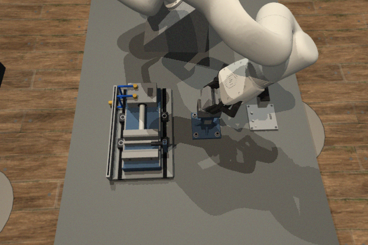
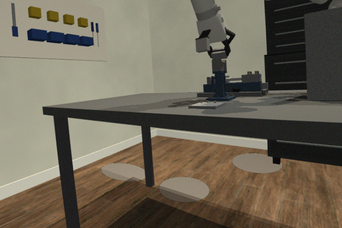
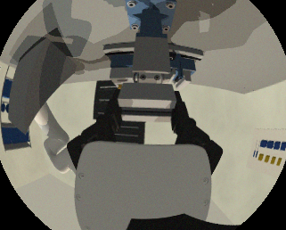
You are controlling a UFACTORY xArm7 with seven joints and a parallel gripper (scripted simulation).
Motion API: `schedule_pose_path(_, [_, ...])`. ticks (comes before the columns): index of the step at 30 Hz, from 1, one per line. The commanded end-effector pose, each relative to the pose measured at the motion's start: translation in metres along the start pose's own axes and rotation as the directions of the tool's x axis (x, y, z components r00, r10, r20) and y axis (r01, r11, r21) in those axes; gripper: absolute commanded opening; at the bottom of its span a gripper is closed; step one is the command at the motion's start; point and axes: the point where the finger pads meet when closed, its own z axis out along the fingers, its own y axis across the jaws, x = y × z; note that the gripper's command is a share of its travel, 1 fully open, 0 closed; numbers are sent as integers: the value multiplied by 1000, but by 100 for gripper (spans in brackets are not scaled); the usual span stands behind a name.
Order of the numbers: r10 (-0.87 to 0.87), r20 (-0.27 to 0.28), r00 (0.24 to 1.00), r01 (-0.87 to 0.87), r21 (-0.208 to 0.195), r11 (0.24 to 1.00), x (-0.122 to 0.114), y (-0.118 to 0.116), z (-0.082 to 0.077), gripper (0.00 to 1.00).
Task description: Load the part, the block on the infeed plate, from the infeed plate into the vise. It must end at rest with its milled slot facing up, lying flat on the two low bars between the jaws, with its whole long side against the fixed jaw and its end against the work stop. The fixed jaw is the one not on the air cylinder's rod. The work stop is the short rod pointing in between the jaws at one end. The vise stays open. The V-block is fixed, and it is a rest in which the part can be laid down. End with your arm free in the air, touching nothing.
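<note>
My gripper (image 1: 212, 105) is shut on the part (image 1: 203, 107), a grey block. It holds the block upright, long axis nearly vertical, right over the blue V-block (image 1: 206, 126). In the side view the part (image 2: 219, 61) hangs from the gripper (image 2: 218, 50), and its lower end is at the top of the V-block (image 2: 220, 84); I cannot tell if they touch. In the wrist view the part (image 3: 148, 78) sits between the dark fingers. The infeed plate (image 1: 262, 116) lies bare to the right. The open vise (image 1: 141, 135) stands to the left.
In the vise, the air cylinder (image 1: 141, 98) is at the far end and the fixed jaw (image 1: 140, 154) at the near end. The work stop rod (image 1: 157, 143) points in from the right. A dark cabinet (image 2: 288, 39) stands behind the table.
</note>
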Motion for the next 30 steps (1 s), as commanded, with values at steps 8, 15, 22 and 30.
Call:
schedule_pose_path(8, [1, -104, 995, -1, -4, 1000, -1, 1, -2, 0])
schedule_pose_path(15, [1, -188, 982, -2, -4, 1000, -2, 1, -2, 0])
schedule_pose_path(22, [1, -249, 968, -1, -4, 1000, -3, 1, -2, 0])
schedule_pose_path(30, [0, -344, 939, -1, -4, 1000, -4, 1, -1, 0])
